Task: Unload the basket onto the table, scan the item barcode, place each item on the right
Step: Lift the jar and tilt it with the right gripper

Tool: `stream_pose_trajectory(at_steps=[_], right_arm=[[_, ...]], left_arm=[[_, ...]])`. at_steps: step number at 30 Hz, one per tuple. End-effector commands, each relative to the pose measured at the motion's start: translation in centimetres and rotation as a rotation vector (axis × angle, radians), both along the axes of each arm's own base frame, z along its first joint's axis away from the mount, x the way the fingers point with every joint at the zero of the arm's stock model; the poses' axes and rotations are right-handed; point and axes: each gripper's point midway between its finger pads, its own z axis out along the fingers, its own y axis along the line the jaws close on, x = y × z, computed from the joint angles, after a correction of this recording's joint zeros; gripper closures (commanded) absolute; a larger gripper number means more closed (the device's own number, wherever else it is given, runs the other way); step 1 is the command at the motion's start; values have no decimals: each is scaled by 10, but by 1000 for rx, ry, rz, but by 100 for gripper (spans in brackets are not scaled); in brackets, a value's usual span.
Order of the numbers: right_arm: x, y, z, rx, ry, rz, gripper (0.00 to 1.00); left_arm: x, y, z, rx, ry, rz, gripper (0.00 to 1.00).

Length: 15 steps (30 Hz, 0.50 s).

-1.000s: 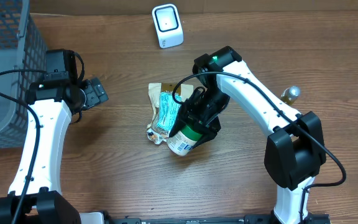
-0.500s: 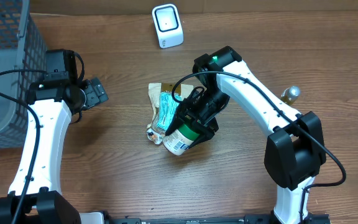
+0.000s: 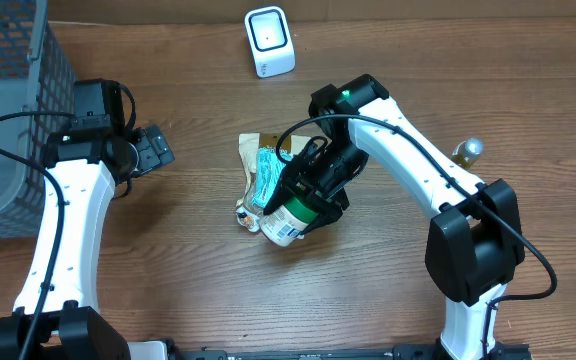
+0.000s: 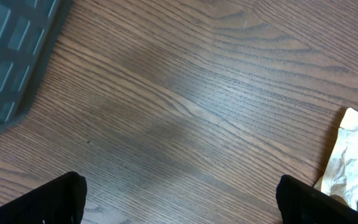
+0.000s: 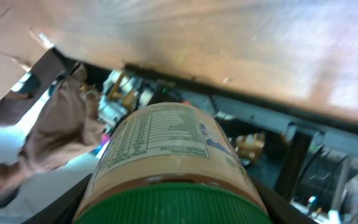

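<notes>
R gripper is clamped on the jar, jaws partway closed round the green-lid end. The jar lies sideways in the grip w/ its base aimed toward the front-left of the table. It's at mid-table, over or just beside the crumpled packet, and looks lifted clear of the wood, though contact w/ the packet can't be ruled out from above. Gripping by the lid end makes sense b/c it leaves the label bare all round. In the R wrist view a block of small print shows on it; no barcode seen on that side, so it's prob. on a face turned away.

The scanner sits at the far edge, window facing up and forward, well apart from the jar. Judging by that gap, the scan isn't done yet. The jar needs carrying toward the window and likely rolling to bring the code round.

L gripper hangs wide open, holding nothing, over bare wood near the basket. Its fingers frame only tabletop, w/ the packet's edge at far right. It's parked out of the way so the R arm has a free path. A small silver-capped bottle stands off to the right, not involved.
</notes>
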Motion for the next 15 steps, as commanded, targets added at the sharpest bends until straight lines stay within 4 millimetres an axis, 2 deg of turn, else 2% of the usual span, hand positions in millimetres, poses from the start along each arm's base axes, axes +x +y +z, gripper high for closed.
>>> stream_pose_trajectory(at_steps=[1,3,4,6,8,12,15], right_arm=[[12,-10,-5,-64,-119,29,77],[23,-19,-18,-133,-199,52,76],[29,-24,-25,-170,-243,63,69],[46,-35,-37,-255,-344,83,66],[70,-50,-50,-363,-476,99,64],[102,-65,-57,-479,-632,99,65],[119,-60,-56,-456,-717,111,68]], left_arm=[[2,1,7,14,-19,-11,0],[2,1,7,14,-19,-11,0],[2,1,7,14,-19,-11,0],[2,1,7,14,-19,-11,0],[2,1,7,14,-19,-11,0],[2,1,7,15,-19,-11,0],[2,1,7,14,-19,-11,0]])
